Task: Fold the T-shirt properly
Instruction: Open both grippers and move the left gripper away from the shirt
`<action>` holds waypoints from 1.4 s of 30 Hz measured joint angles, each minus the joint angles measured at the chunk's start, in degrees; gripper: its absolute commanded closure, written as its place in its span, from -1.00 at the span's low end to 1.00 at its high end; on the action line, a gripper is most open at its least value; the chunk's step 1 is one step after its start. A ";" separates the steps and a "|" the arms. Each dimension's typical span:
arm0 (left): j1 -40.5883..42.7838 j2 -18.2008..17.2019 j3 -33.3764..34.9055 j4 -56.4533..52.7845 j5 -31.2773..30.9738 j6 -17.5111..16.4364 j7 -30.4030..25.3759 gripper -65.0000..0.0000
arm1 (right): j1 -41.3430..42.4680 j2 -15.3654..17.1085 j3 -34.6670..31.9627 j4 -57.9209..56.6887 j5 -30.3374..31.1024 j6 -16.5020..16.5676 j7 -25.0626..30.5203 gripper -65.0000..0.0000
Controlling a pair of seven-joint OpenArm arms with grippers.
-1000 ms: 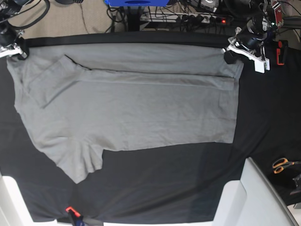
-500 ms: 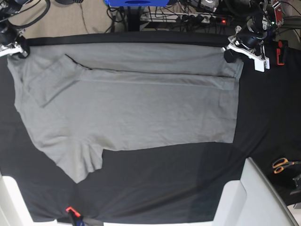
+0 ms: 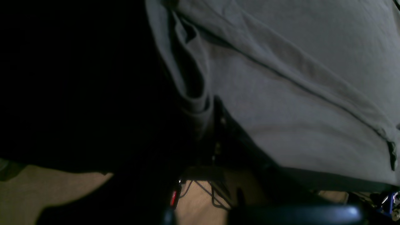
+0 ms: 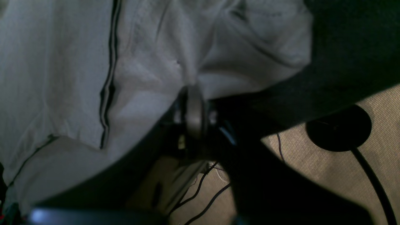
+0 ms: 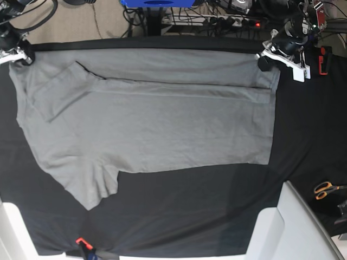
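The grey T-shirt (image 5: 162,124) lies spread on the black table cloth (image 5: 217,206), its far long edge folded over toward the middle and one sleeve pointing to the near left. My left gripper (image 5: 267,60) sits at the shirt's far right corner; in the left wrist view the T-shirt (image 3: 297,78) hem runs down into the dark gripper (image 3: 215,131), whose jaws I cannot make out. My right gripper (image 5: 20,54) is at the far left corner. In the right wrist view, T-shirt (image 4: 78,62) creases gather at that gripper (image 4: 193,106), which looks pinched on the cloth.
Orange-handled scissors (image 5: 325,189) lie at the right edge. White bins (image 5: 303,227) stand at the near right and another white bin (image 5: 11,233) at the near left. A red-tipped tool (image 5: 81,242) is at the near edge. Cables and a power strip (image 5: 217,21) run behind the table.
The shirt's far left corner has shifted slightly toward the back and the far edge lies straighter. Both grippers have stayed at their corners.
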 measured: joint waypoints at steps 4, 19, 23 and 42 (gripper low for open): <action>0.17 0.44 -5.64 -3.96 0.31 0.02 -0.13 0.15 | -1.81 0.00 0.11 0.28 1.60 0.28 0.70 -0.11; -6.82 -9.86 -16.11 -2.47 0.52 0.15 0.31 -0.01 | 1.40 11.45 -3.80 6.78 -4.37 0.24 10.60 -0.53; -10.80 -13.18 -9.07 -2.34 0.68 0.22 0.42 0.00 | 8.66 18.73 -20.46 -5.97 -8.33 0.74 21.00 -0.53; -12.02 -16.87 0.13 -2.47 0.55 0.02 0.39 0.01 | 34.45 25.88 -58.31 -59.84 -8.00 -8.74 57.48 -0.53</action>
